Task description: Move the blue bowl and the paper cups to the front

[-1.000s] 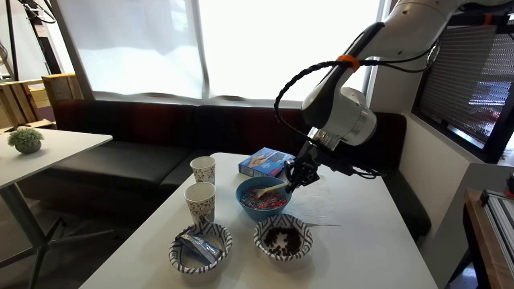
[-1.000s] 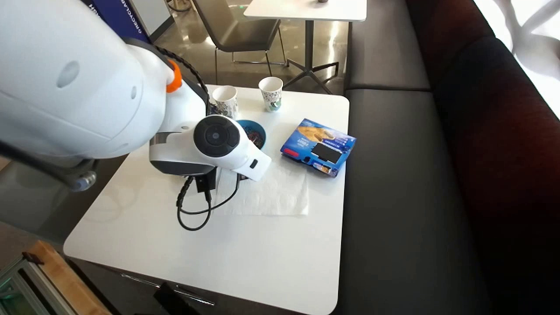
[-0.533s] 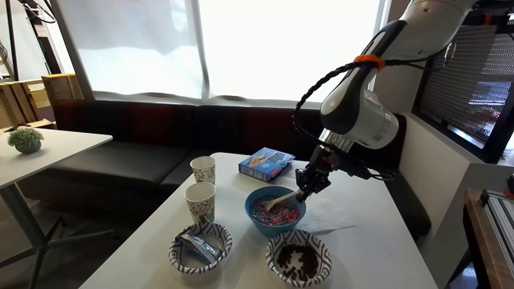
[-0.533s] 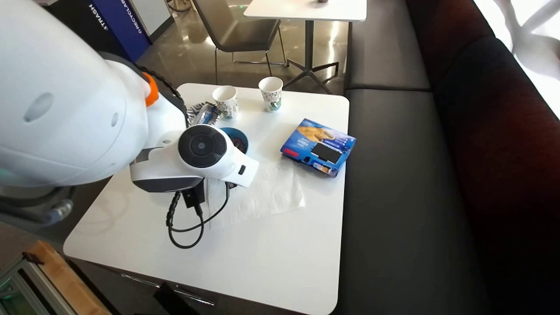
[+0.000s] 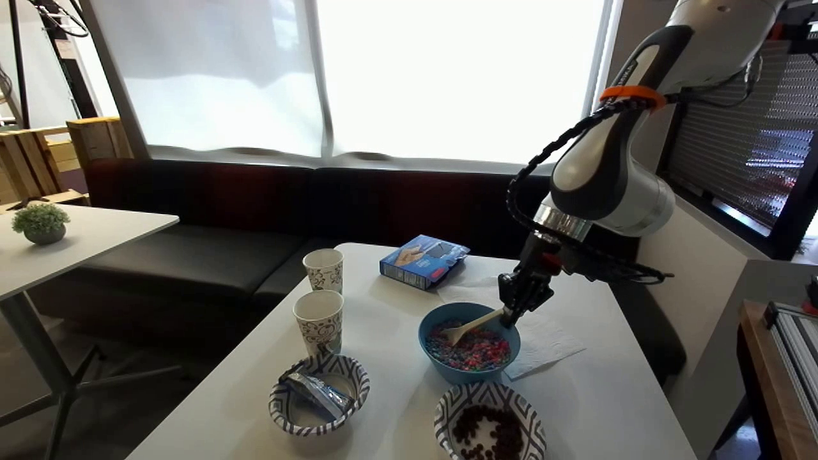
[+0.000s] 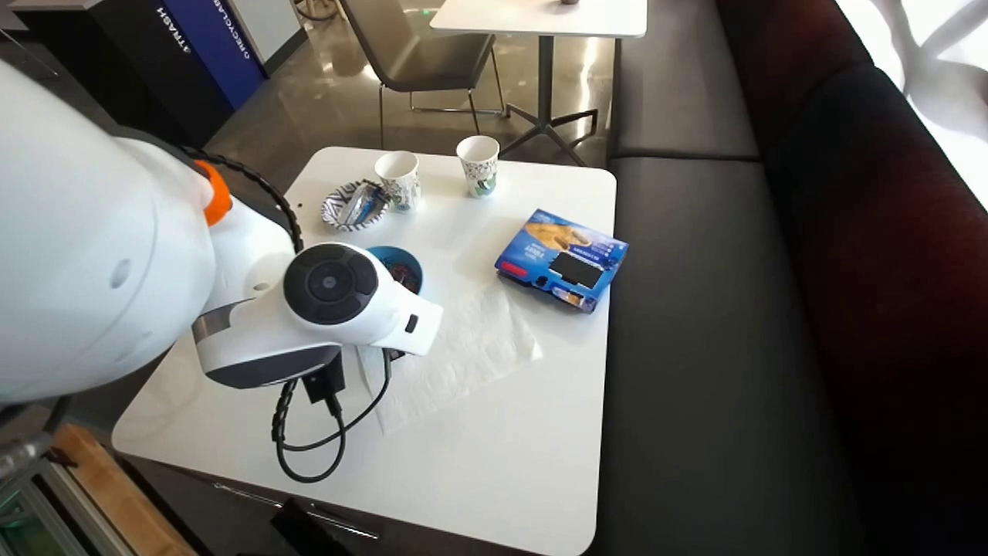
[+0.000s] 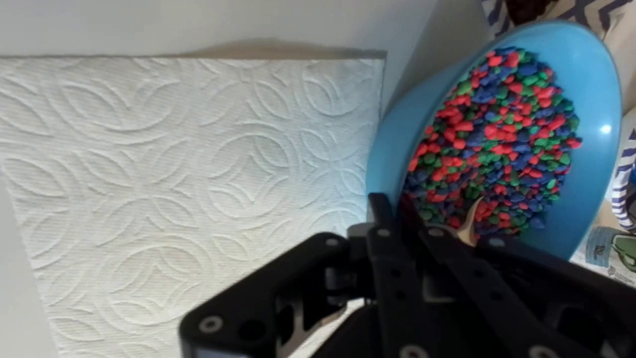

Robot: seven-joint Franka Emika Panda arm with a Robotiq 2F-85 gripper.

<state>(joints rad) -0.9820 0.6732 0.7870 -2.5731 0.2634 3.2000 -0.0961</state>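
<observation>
Jaws are gripping the blue bowl by its rim, on or just above the bench, just beside a patterned bowl. Bowl part is probably running, not finished. Both paper cups are standing near the bench edge, ungripped; likely left to do. Versus earlier frame: blue bowl is travelling away from the cups, that patterned bowl shifting too, cups staying put.

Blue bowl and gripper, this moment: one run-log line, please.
gripper: shut on blue bowl by its rim | contents: colored bits, spoon | paper cups: both upright, not held
</observation>
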